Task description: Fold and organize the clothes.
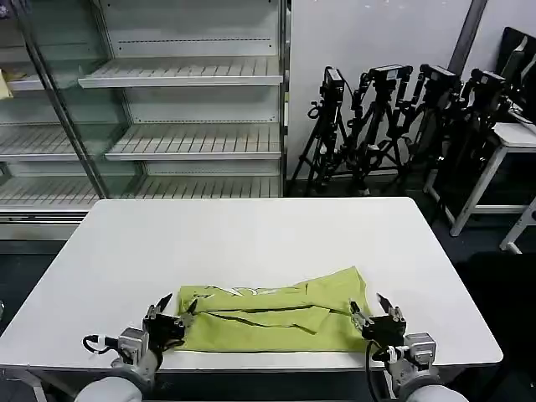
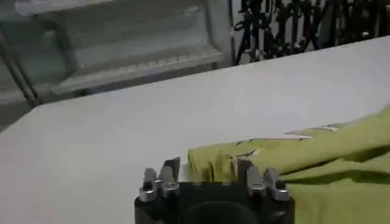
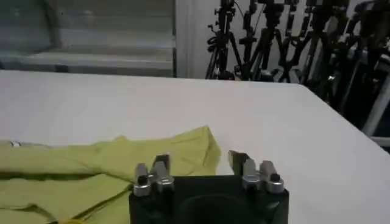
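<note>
The clothes, a lime T-shirt, lie folded into a long band near the front edge of the white table. My left gripper stands open at the shirt's left end, its fingers either side of that edge. In the left wrist view the gripper has the shirt's corner between its spread fingers. My right gripper is open at the shirt's right end. From the right wrist camera, that gripper straddles the shirt's corner. Neither holds fabric.
Behind the table stands an empty shelving unit with a glass door. Several tripods lean against the back wall on the right. A second white table is at the far right.
</note>
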Controlling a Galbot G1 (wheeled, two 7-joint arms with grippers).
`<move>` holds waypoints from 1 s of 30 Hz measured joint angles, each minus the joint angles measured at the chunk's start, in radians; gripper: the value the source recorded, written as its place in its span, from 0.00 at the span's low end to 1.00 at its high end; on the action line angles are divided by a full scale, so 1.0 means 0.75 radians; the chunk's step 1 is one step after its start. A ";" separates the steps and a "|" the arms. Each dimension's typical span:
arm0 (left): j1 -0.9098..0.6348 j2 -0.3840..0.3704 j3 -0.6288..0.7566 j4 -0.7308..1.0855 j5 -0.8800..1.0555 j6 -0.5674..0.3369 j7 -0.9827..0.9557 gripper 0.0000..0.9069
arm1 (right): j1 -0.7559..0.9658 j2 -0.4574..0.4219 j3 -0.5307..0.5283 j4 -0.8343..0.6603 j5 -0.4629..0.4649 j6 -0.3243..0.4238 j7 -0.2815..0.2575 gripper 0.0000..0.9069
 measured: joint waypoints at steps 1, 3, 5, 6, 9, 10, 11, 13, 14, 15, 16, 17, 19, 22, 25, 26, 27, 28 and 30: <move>0.000 -0.011 0.005 0.004 -0.003 0.000 -0.009 1.00 | -0.008 0.001 0.003 0.008 -0.001 -0.001 0.000 1.00; 0.001 -0.037 0.016 0.011 -0.011 0.000 -0.023 0.21 | -0.019 0.004 0.009 0.024 -0.002 -0.003 0.001 1.00; -0.005 -0.060 0.025 0.022 -0.022 0.001 -0.036 0.07 | -0.030 0.007 0.016 0.039 -0.002 -0.005 0.002 1.00; -0.007 -0.070 0.029 0.027 -0.029 0.001 -0.042 0.04 | -0.035 0.008 0.020 0.046 -0.003 -0.005 0.002 1.00; -0.014 -0.092 0.033 0.040 -0.055 0.000 -0.057 0.04 | -0.049 0.012 0.029 0.063 -0.003 -0.005 0.003 1.00; -0.014 -0.099 0.034 0.044 -0.065 -0.002 -0.061 0.03 | -0.053 0.013 0.032 0.068 -0.003 -0.005 0.003 1.00; -0.015 -0.105 0.035 0.048 -0.076 -0.006 -0.065 0.03 | -0.058 0.014 0.035 0.073 -0.003 -0.005 0.004 1.00; -0.016 -0.113 0.035 0.052 -0.092 -0.009 -0.070 0.03 | -0.066 0.018 0.037 0.080 -0.005 -0.005 0.005 1.00; -0.016 -0.117 0.035 0.053 -0.103 -0.009 -0.073 0.03 | -0.069 0.020 0.037 0.083 -0.006 -0.005 0.007 1.00; -0.018 -0.121 0.034 0.055 -0.111 -0.010 -0.077 0.03 | -0.073 0.024 0.037 0.088 -0.007 -0.005 0.008 1.00; -0.019 -0.125 0.033 0.056 -0.121 -0.011 -0.079 0.03 | -0.077 0.027 0.036 0.092 -0.008 -0.005 0.009 1.00; -0.020 -0.130 0.032 0.057 -0.133 -0.012 -0.081 0.03 | -0.080 0.029 0.035 0.096 -0.008 -0.005 0.009 1.00; -0.020 -0.135 0.028 0.058 -0.154 -0.012 -0.083 0.03 | -0.085 0.033 0.034 0.104 -0.008 -0.005 0.012 1.00; -0.016 -0.139 0.019 0.057 -0.190 -0.012 -0.086 0.03 | -0.090 0.037 0.030 0.112 -0.008 -0.004 0.017 1.00; -0.012 -0.137 0.007 0.054 -0.239 -0.007 -0.091 0.03 | -0.097 0.045 0.021 0.119 -0.008 -0.002 0.021 1.00; -0.009 -0.136 0.001 0.053 -0.260 -0.006 -0.093 0.03 | -0.099 0.046 0.019 0.122 -0.008 -0.002 0.022 1.00; -0.007 -0.134 -0.005 0.051 -0.279 -0.005 -0.095 0.03 | -0.100 0.048 0.017 0.125 -0.008 -0.002 0.023 1.00; -0.004 -0.132 -0.012 0.049 -0.300 -0.004 -0.097 0.03 | -0.100 0.050 0.016 0.127 -0.007 -0.002 0.024 1.00; 0.002 -0.125 -0.030 0.045 -0.349 -0.002 -0.100 0.03 | -0.100 0.051 0.015 0.133 -0.007 -0.002 0.026 1.00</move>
